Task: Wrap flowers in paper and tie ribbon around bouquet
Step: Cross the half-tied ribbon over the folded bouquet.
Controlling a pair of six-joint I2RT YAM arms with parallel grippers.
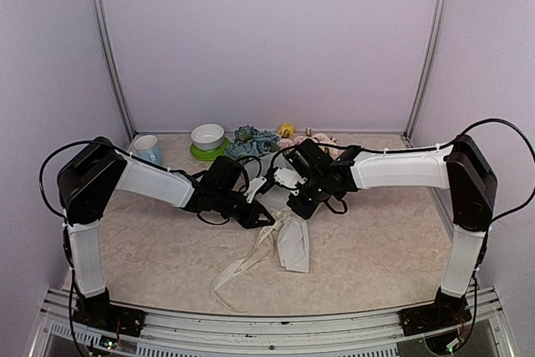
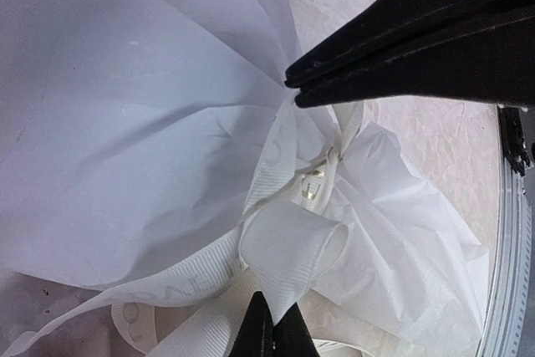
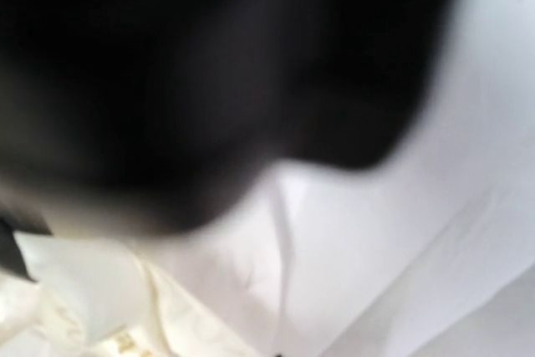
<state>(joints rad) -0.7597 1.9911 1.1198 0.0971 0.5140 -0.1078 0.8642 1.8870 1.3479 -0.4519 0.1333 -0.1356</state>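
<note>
1. Left wrist view: the left gripper (image 2: 272, 330) has its jaws closed and pinches the lower end of a loop of the ribbon (image 2: 288, 244).
2. The right gripper (image 2: 292, 92) also has its jaws closed. Its tips sit at the gathered neck where the ribbon crosses. Whether they hold ribbon or paper (image 2: 125, 123) cannot be told, and the right wrist view is too blurred to settle it.
3. Location: the bouquet (image 1: 294, 244) lies in the middle of the table (image 1: 376, 248). The flowers (image 1: 255, 140) point to the far edge and the cone tail to the near edge. Slack ribbon trails toward the near edge.
4. Handling, as judged:
   - The ribbon is light, limp and ribbed. It should take a pinch well on the flat, close to the knot.
   - The paper is thin and likely to crease and tear, so it should not be pulled.
   - The bouquet is light and is best held at the neck.
5. Count: one bouquet, one paper sheet, one ribbon. Near the far edge stand one bowl (image 1: 207, 135) on one plate (image 1: 201, 155), and one cup (image 1: 148, 150).
</note>
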